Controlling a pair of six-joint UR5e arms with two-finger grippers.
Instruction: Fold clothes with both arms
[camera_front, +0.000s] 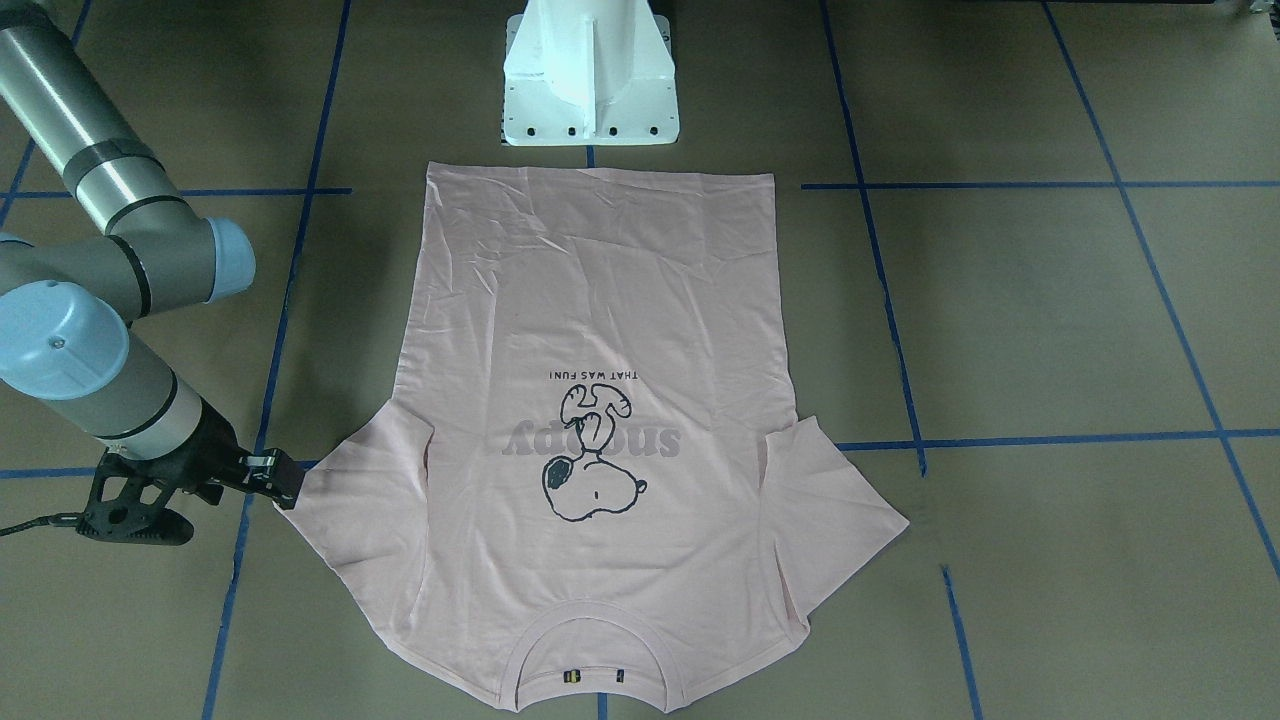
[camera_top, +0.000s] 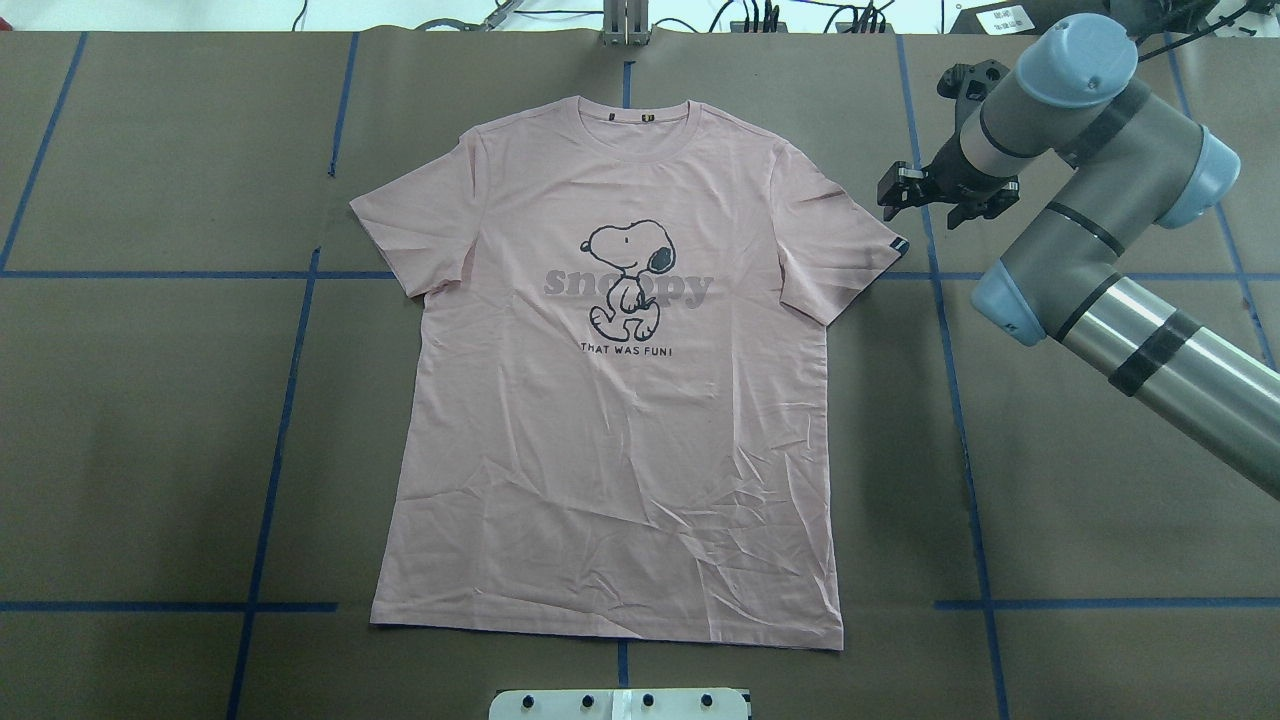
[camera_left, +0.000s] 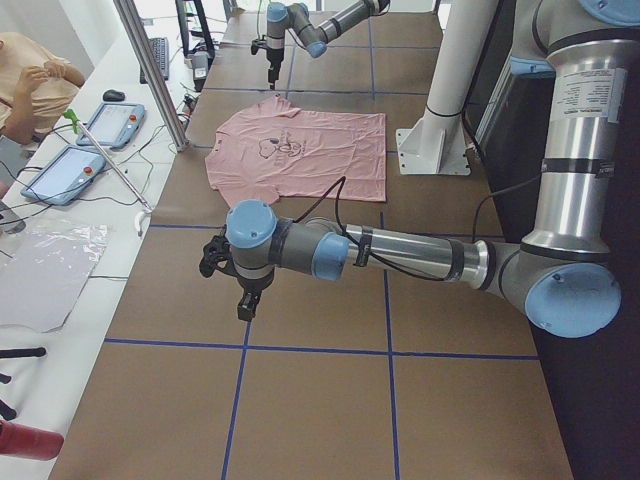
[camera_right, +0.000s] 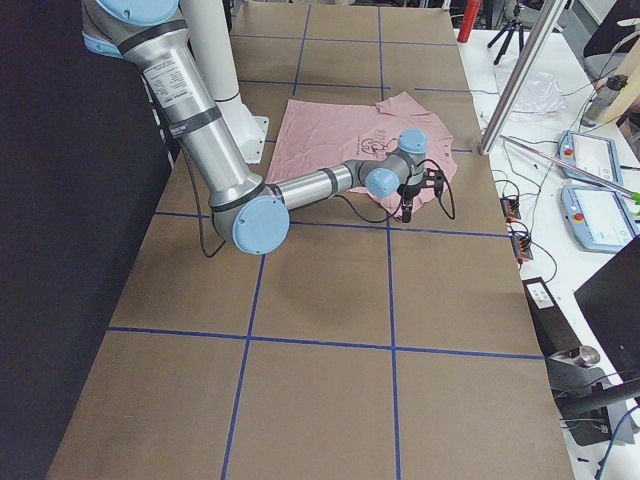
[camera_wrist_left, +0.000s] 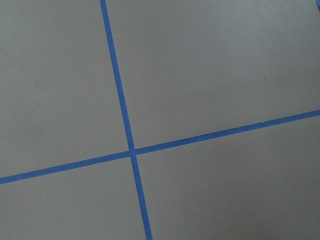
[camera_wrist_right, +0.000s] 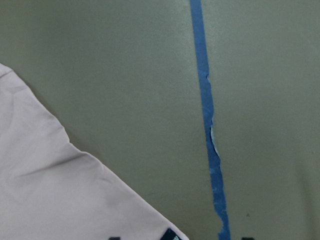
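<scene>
Fabric lay flat and print-up: the pink T-shirt (camera_top: 610, 450) was spread across the middle of the worktop (camera_top: 150, 450), collar (camera_top: 640, 135) on the far side from the robot's base and hem (camera_top: 600, 625) on the near side, with light creases in the lower half.

We judged the fold barely begun, the step in hand being the first grasp of a sleeve. The right claw (camera_top: 897, 192) hung low just beside the outer corner of the sleeve (camera_top: 840, 240) on the robot's right, close to the small black sleeve tag (camera_top: 900, 246). In the right wrist view two dark tips sat wide apart at the bottom edge with the tag corner between them, so we took its jaws as spread and holding nothing. The left claw (camera_left: 243, 300) showed only in the left side view, over bare worktop and blue tape (camera_wrist_left: 120, 100), well apart from the shirt. We could not tell whether it was spread or closed.

To do this step well, we thought the right claw should:
- drop onto the sleeve hem rather than the worktop beside it;
- pinch both layers near the corner;
- lift only slightly, so the body stays flat.

We also felt the left claw could stay away during this grasp, though a one-sided pull would likely drag the whole shirt askew.
</scene>
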